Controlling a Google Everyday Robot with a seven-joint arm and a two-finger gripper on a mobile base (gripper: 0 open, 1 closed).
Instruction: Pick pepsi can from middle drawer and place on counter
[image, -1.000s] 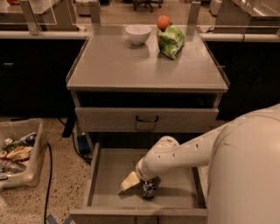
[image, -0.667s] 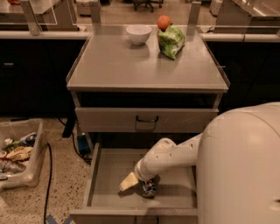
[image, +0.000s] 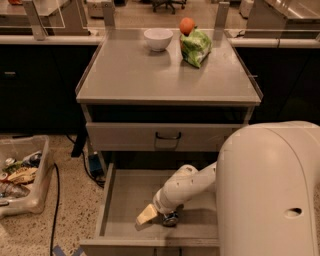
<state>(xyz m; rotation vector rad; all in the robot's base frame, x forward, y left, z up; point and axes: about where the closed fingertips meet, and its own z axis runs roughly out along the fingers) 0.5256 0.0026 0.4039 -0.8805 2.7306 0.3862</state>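
Claw (image: 156, 217) low in middle drawer (image: 125, 200) at pepsi can (image: 170, 219), grip unclear; counter (image: 150, 75) holds bowl (image: 158, 38), green bag (image: 196, 46).

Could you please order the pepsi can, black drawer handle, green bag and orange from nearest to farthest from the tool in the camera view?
The tool sits low in the middle drawer.
1. pepsi can, right at it.
2. black drawer handle, above it.
3. green bag, on the counter, back right.
4. orange, behind the bag.

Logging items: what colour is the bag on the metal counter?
The crinkled bag is green, camera view; gripper low in the grey drawer.
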